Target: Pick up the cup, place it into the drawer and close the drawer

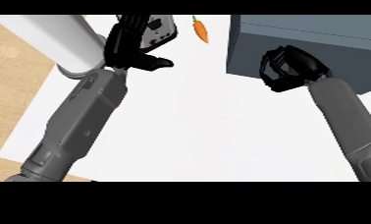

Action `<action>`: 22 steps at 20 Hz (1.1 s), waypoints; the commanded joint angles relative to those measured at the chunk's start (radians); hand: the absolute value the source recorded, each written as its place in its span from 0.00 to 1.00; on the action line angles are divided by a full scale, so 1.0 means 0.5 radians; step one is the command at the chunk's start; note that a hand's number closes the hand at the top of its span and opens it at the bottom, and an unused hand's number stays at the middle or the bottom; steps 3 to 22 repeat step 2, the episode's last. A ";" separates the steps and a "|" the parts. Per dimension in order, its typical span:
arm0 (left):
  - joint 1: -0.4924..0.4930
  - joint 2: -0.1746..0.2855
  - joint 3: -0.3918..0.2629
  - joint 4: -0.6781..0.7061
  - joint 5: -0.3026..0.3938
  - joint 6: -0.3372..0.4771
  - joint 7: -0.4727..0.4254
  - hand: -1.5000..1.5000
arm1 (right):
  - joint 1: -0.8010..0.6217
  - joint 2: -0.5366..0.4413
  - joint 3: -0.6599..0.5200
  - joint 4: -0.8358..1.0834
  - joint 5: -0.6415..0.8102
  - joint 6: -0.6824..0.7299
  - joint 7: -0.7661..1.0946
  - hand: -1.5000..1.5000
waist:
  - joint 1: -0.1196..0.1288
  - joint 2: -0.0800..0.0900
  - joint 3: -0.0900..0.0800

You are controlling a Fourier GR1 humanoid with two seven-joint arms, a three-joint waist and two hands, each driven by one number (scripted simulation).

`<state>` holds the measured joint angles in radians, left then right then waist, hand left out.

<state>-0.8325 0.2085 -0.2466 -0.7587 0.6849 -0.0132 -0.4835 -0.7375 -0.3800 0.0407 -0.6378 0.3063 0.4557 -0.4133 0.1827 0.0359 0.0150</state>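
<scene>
— What is at the far left?

— A wide white cylinder [58, 41] lies slantwise across the top left corner. Its grey end points toward the white desk [196, 120], and a wooden surface [18, 70] shows past the desk's left edge.

— And the left arm?

— The left forearm [80, 120] rises from the lower left corner, leaning right as it goes up, and passes just beside the cylinder's grey end. The left hand [124, 51] stands upright, fingers up and relaxed, lightly bent rather than closed. Its thumb [156, 63] sticks out to the right. It grips nothing that I can see.

— What is behind it?

— A small pale grey thing [163, 29] with dark marks, partly covered by the fingers. I cannot tell what it is, or whether the fingers touch it. Right of it a small orange carrot [201, 30] lies on the desk, apart from both.

— Where is the cup?

— I cannot pick out a cup for certain. The pale grey thing might be one, but too much of it is hidden.

— And the right side?

— A blue-grey drawer unit [319, 46] fills the upper right corner, with a lighter top and a darker front. The right hand [293, 68] is at the lower left part of that front, fingers curled inward like a hook. The unit's grey shows through the gap inside the curl, and nothing shows held there. I cannot tell whether the hand touches the front. The right forearm [344, 115] runs down to the lower right edge.
</scene>
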 commanded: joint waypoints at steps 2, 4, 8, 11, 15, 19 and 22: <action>0.065 0.030 -0.013 -0.015 -0.009 -0.034 -0.005 0.00 | -0.337 -0.224 -0.201 0.054 0.007 -0.274 0.167 1.00 | 0.086 0.025 -0.025; 0.065 0.030 -0.013 -0.015 -0.009 -0.034 -0.005 0.00 | -0.337 -0.224 -0.201 0.054 0.007 -0.274 0.167 1.00 | 0.086 0.025 -0.025; 0.065 0.030 -0.013 -0.015 -0.009 -0.034 -0.005 0.00 | -0.337 -0.224 -0.201 0.054 0.007 -0.274 0.167 1.00 | 0.086 0.025 -0.025; 0.065 0.030 -0.013 -0.015 -0.009 -0.034 -0.005 0.00 | -0.337 -0.224 -0.201 0.054 0.007 -0.274 0.167 1.00 | 0.086 0.025 -0.025; 0.065 0.030 -0.013 -0.015 -0.009 -0.034 -0.005 0.00 | -0.337 -0.224 -0.201 0.054 0.007 -0.274 0.167 1.00 | 0.086 0.025 -0.025; 0.065 0.030 -0.013 -0.015 -0.009 -0.034 -0.005 0.00 | -0.337 -0.224 -0.201 0.054 0.007 -0.274 0.167 1.00 | 0.086 0.025 -0.025; 0.065 0.030 -0.013 -0.015 -0.009 -0.034 -0.005 0.00 | -0.337 -0.224 -0.201 0.054 0.007 -0.274 0.167 1.00 | 0.086 0.025 -0.025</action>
